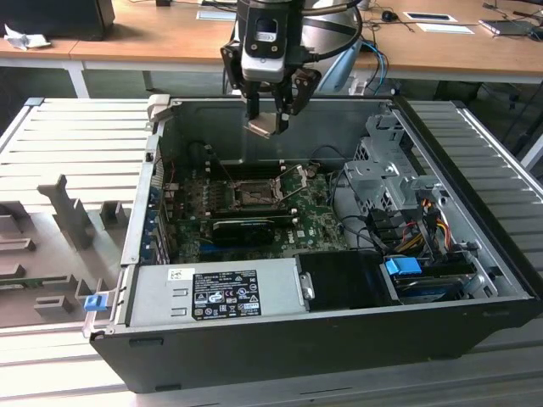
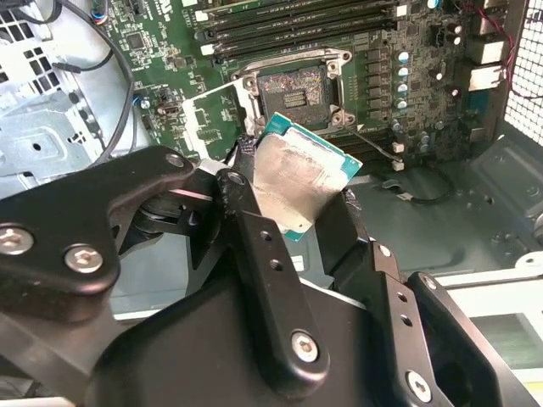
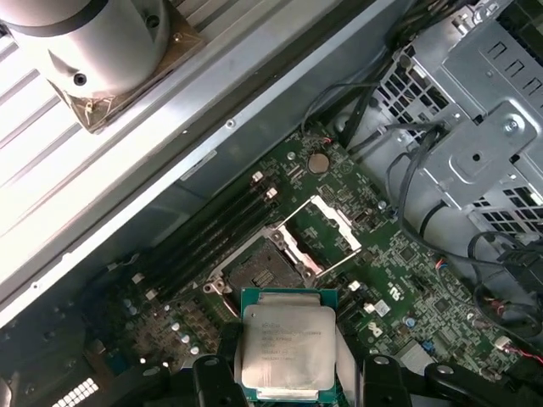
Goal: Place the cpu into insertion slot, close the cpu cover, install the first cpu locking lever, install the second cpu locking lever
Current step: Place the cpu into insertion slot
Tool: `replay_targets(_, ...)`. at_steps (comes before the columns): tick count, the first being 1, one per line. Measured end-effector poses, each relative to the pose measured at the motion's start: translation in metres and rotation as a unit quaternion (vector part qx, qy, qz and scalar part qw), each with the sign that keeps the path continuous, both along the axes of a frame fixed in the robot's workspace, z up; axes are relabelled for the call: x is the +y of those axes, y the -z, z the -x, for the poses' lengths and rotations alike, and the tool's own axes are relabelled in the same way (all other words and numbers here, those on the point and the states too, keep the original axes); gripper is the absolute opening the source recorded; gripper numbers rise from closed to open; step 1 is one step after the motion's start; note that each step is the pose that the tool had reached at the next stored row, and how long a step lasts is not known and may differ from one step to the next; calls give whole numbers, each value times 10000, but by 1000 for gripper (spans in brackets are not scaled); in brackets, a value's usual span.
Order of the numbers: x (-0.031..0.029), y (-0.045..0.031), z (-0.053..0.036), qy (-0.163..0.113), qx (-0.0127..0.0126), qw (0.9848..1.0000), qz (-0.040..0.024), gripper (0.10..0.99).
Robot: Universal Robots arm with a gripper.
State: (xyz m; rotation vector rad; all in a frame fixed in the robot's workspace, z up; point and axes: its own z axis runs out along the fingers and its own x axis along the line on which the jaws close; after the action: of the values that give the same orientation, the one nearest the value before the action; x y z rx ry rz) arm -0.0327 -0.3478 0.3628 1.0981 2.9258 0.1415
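Big open computer case point(image 1: 297, 348) lying on its side, with plenty of headroom above it. The power supply point(image 1: 216, 290) sits along the near wall, well apart from the insertion slot point(image 1: 252, 197). It has a white-and-black label full of small print I can't make out.

The green motherboard point(image 3: 407, 284) covers the floor. A long black card point(image 1: 246, 227) lies just beside the slot on the power-supply side. Memory slots point(image 3: 212, 225) run along the opposite side, and loose cables point(image 1: 352, 216) trail off toward the drive cage point(image 1: 382, 174). The room straight above the slot is open.

The gripper point(image 1: 270, 117) hangs high over the slot, well apart from it, up near the case's rim. Its fingers are narrow, pinching the cpu point(image 3: 287, 346) by two opposite edges. The cpu cover point(image 3: 337, 220) is swung up off one edge of the slot, leaving the dark socket bare.

Both wrist views show the cpu's silver-grey lid, dull and a bit smeared, with a green border round it. The faint engraved print on it is too small to read. In the exterior view it sits tilted.
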Motion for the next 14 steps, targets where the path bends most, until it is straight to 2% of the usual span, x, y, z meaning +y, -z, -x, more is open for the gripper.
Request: replay_targets(14, 0, 14, 0, 349, 0, 9994, 0, 529)
